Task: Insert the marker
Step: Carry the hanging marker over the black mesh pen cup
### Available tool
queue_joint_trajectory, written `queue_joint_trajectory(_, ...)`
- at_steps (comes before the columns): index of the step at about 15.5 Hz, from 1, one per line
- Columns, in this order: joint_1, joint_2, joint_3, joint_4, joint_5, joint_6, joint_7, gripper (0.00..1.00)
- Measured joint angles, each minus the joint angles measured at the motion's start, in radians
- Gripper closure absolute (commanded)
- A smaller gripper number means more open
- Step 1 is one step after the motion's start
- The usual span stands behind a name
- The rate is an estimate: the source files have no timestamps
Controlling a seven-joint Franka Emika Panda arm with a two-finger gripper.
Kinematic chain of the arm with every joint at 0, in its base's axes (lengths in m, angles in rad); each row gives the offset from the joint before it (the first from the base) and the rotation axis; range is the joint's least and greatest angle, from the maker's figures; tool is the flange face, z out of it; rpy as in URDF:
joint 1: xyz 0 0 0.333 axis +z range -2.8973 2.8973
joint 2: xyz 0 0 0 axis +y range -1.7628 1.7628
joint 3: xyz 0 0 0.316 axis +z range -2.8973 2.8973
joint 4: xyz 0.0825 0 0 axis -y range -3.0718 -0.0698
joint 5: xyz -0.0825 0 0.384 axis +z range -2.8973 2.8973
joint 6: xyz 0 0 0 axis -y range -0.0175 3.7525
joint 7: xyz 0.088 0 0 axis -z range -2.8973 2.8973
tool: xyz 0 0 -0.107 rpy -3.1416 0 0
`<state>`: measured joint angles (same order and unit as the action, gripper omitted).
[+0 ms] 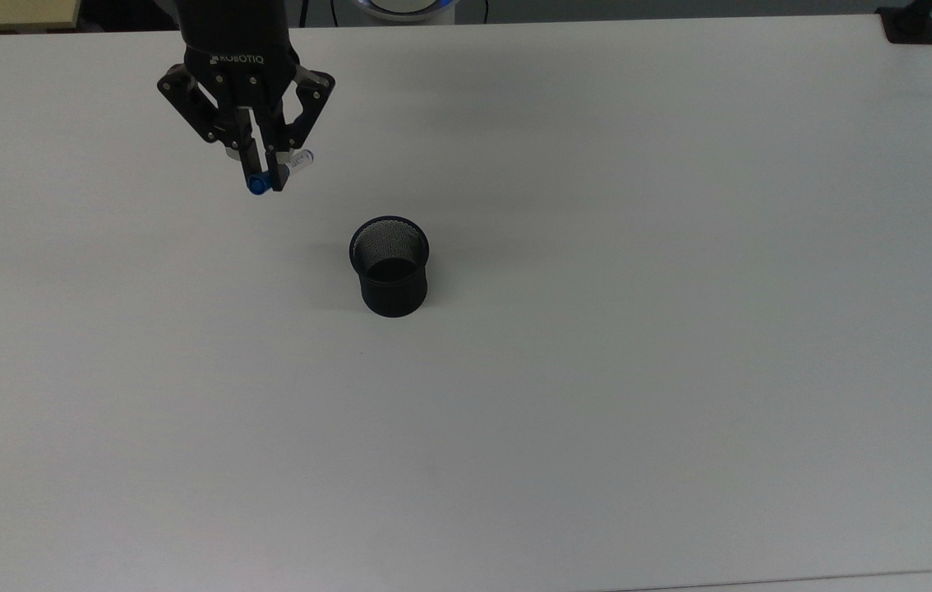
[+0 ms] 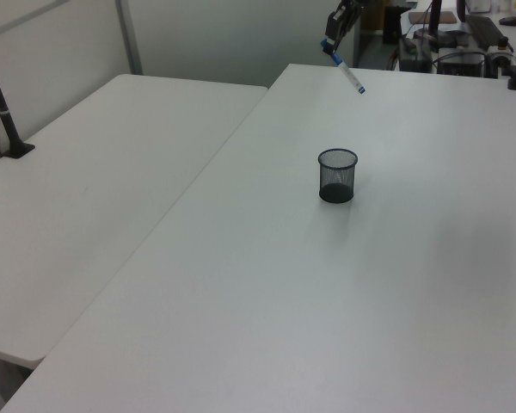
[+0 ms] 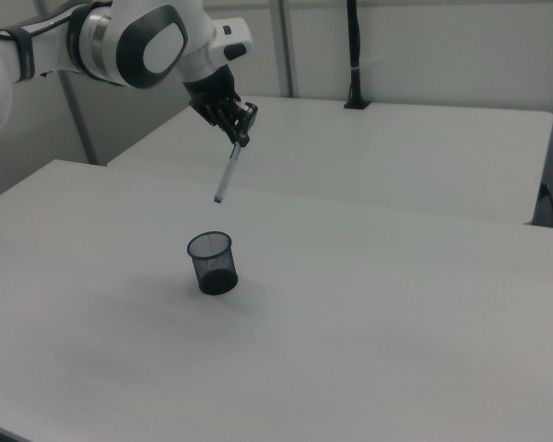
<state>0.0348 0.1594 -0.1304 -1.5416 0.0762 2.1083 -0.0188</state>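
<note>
My gripper is shut on the marker, a slim white barrel with a blue cap held at the fingers. The marker hangs tilted in the air, its small blue tail end pointing down. In the top view the blue cap pokes out below the fingertips. The black mesh cup stands upright on the white table. It is lower and to the top view's right of the gripper, and the marker is not over its mouth.
A second white table adjoins at the left view's left, with a black pole clamp on it. A black clamp sits at the top view's far right corner. Desk clutter lies beyond the table's far end.
</note>
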Motion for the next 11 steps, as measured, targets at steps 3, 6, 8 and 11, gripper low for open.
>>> queue_joint_trajectory(3,-0.006,0.002,-0.006,-0.001,0.0,0.046,0.007,0.95)
queue_joint_trajectory(6,-0.009,0.003,-0.016,-0.013,0.019,0.151,0.014,0.95)
queue_joint_trajectory(8,-0.006,0.009,-0.016,-0.029,0.02,0.237,0.031,0.95)
queue_joint_trajectory(11,0.03,0.02,-0.013,-0.075,0.02,0.321,0.034,0.95)
